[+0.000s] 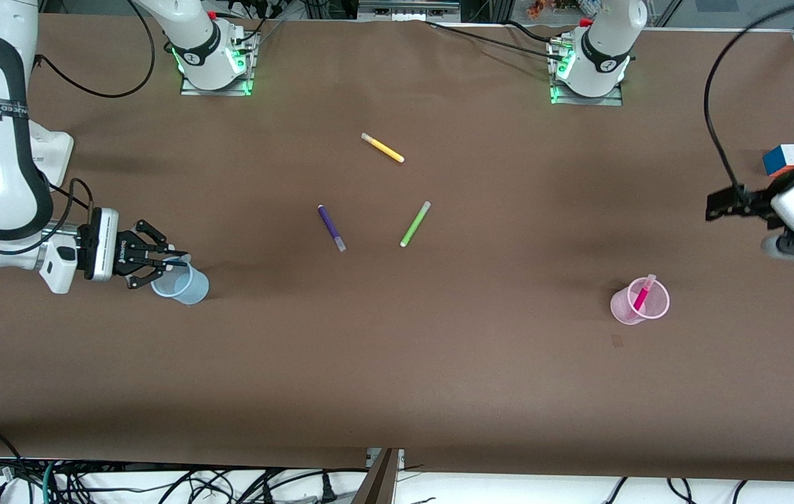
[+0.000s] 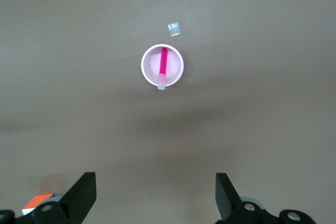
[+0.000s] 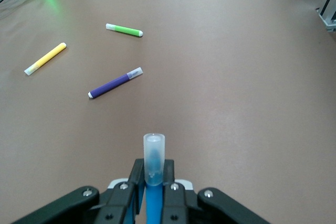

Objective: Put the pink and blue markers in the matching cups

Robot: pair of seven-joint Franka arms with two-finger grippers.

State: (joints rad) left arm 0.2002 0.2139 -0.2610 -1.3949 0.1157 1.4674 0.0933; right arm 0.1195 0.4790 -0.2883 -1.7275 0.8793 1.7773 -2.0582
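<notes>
Now right end effector [image 1: 176, 263] clamps bright blue felt marker [image 3: 154, 167] over pale blue translucent plastic cup [image 1: 181, 283]; next: release; hot pink marker [image 1: 642, 293] already in pale pink cup [image 1: 657, 306]; left end effector [image 2: 156, 196] moves, spread wide.

The right claw [image 1: 174, 264] points toward three o'clock, pinched tight on the blue marker [image 3: 154, 167]. The left claw [image 2: 156, 199] moves aloft, spread wide, aimed straight down.

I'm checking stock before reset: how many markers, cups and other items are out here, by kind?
Markers: 5: pink marker in the pink cup, blue marker in the right hand over the blue cup, yellow marker, green marker, purple marker
Cups: 2
Puzzle cube: 1
Total: 8
</notes>
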